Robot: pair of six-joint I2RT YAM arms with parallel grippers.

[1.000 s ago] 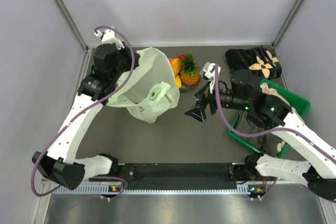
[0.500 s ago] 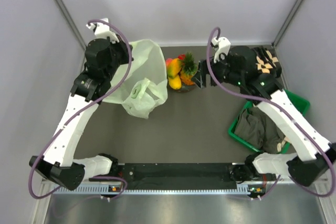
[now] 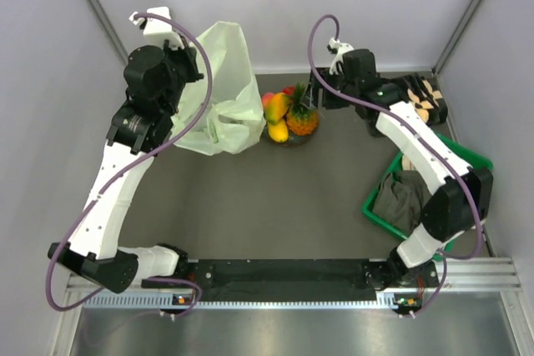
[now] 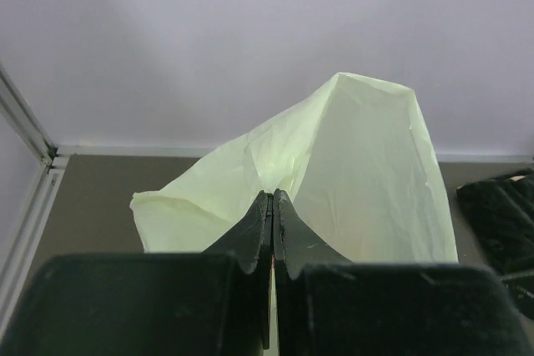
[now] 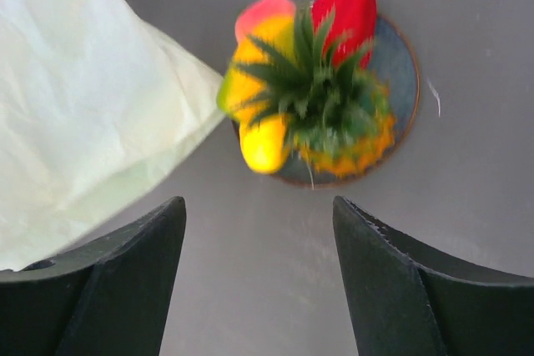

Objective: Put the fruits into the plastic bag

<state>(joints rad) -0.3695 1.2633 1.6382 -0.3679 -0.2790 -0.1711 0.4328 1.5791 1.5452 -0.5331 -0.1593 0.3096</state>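
Plastic bag point(image 3: 221, 89), pale green, rear left of the surface point(image 3: 275, 198), hoisted by the left pincer point(image 4: 272, 214) clamped on its edge, seemingly to hold it up for loading; fruits point(image 3: 288, 114) heaped on a grey plate point(image 5: 400, 72) just beside it; right pincer point(image 5: 259, 206) spread wide above them, empty.

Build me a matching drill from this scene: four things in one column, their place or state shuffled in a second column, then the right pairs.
Column one
1. plastic bag
2. pineapple
3. left gripper
4. right gripper

Column two
A. open, above the grey plate
B. pale green, to the left of the plate
C. shut on a fold of plastic
D. on the plate, with a green crown

Pairs: 1-B, 2-D, 3-C, 4-A
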